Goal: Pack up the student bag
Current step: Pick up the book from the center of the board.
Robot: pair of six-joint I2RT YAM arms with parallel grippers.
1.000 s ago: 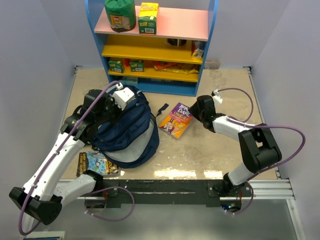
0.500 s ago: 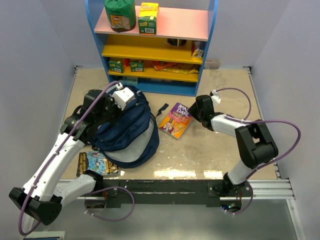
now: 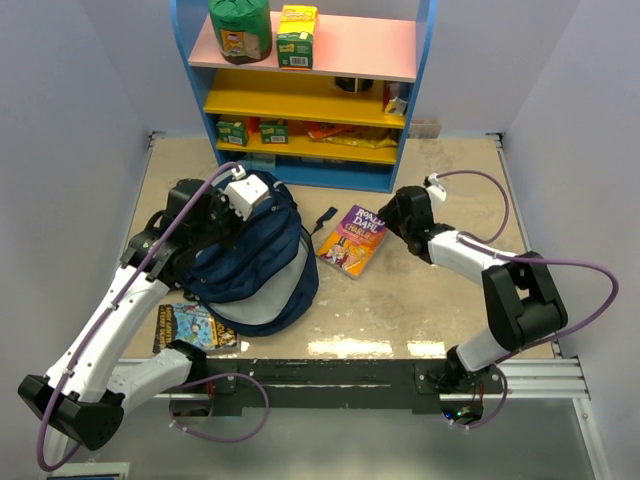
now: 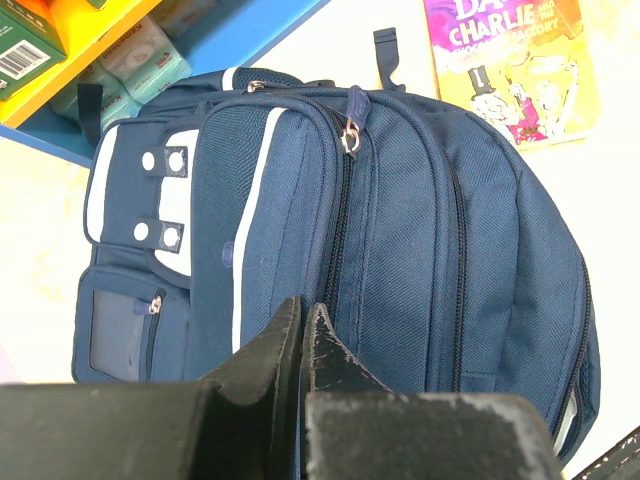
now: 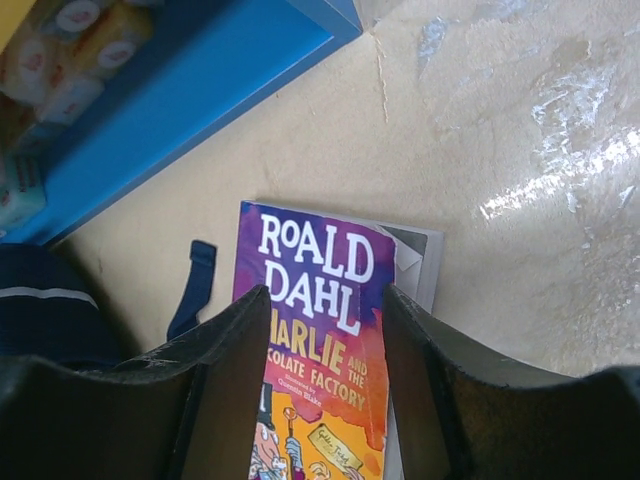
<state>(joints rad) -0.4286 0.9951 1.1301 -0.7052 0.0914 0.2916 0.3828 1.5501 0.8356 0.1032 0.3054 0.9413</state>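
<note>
The student bag (image 3: pixel 262 268), a navy backpack with white patches, lies on the table's left half, its zips shut in the left wrist view (image 4: pixel 400 200). My left gripper (image 3: pixel 213 226) hovers over the bag's top; its jaws are pressed together (image 4: pixel 301 308) with nothing seen between them. A purple and orange Roald Dahl book (image 3: pixel 352 240) lies right of the bag. My right gripper (image 3: pixel 392 222) is open at the book's far right edge, and the book's top (image 5: pixel 310 270) shows between its fingers (image 5: pixel 325 295). A second colourful book (image 3: pixel 195 325) lies by the bag's near left side.
A blue shelf unit (image 3: pixel 300 172) with yellow and pink boards and small packets stands at the back. A dark strap end (image 3: pixel 325 217) lies between bag and book. A grey sheet (image 5: pixel 418 258) pokes out under the Roald Dahl book.
My right arm has shifted a little, with its gripper staying at the Roald Dahl book's edge. The left arm and the bag have not moved.
</note>
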